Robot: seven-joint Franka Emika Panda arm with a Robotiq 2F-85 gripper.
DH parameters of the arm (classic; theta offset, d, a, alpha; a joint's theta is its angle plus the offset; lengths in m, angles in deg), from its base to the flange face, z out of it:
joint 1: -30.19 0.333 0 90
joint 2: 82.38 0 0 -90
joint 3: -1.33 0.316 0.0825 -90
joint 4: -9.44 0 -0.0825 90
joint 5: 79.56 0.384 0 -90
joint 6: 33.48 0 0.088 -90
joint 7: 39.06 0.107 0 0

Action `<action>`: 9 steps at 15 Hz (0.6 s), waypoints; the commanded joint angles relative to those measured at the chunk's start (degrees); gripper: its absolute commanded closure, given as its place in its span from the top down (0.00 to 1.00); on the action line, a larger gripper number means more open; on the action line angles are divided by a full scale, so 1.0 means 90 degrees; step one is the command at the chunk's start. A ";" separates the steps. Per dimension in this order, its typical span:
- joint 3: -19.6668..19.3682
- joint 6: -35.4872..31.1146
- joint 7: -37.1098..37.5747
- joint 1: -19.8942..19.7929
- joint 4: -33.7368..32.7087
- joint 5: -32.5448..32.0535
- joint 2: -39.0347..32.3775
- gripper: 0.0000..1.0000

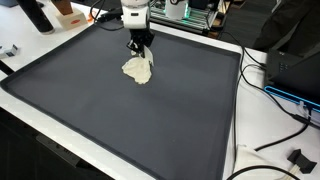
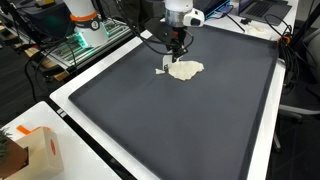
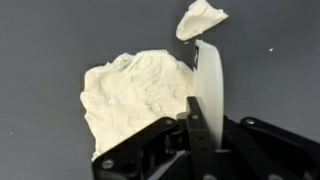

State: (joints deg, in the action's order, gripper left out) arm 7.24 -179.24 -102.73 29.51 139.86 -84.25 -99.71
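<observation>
**End effector.** The end effector is clenched on a white flat blade. In the wrist view the blade stands edge-on between the black fingers and projects forward from them. In both exterior views the end effector points straight down, low over the work surface.

**Objects at the end effector.**
- The dough lump is pale cream with a rough, torn surface. In the wrist view it lies directly beside the blade, and its edge touches or nearly touches the flat face of the blade. Actual contact cannot be confirmed.
- In both exterior views the dough lump lies directly below and just in front of the fingertips.
- The small dough piece lies beyond the blade tip, apart from the main lump. In an exterior view it appears as a small fragment just beside the lump, under the end effector.

**Support.** Both dough portions rest on the dark mat. The mat covers most of the desk.

**Surroundings.**
- Cables run along the desk edge, well apart from the end effector.
- A carton stands at a desk corner, well apart from the end effector.
</observation>
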 commanded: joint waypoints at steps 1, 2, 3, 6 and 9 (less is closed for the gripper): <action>0.0240 -0.0265 -0.0229 -0.0069 -0.0199 0.0203 -0.0386 0.01; 0.0289 -0.0268 -0.0251 -0.0057 -0.0264 0.0249 -0.0453 0.01; 0.0315 -0.0243 -0.0235 -0.0042 -0.0324 0.0257 -0.0505 0.01; 0.0236 -0.0140 -0.0012 0.0012 -0.0408 0.0081 -0.0589 0.01; 0.0079 -0.0082 0.0282 0.0016 -0.0207 -0.0062 -0.0416 0.01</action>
State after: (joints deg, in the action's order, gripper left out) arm 9.00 -179.27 -102.79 29.53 137.54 -83.61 -101.43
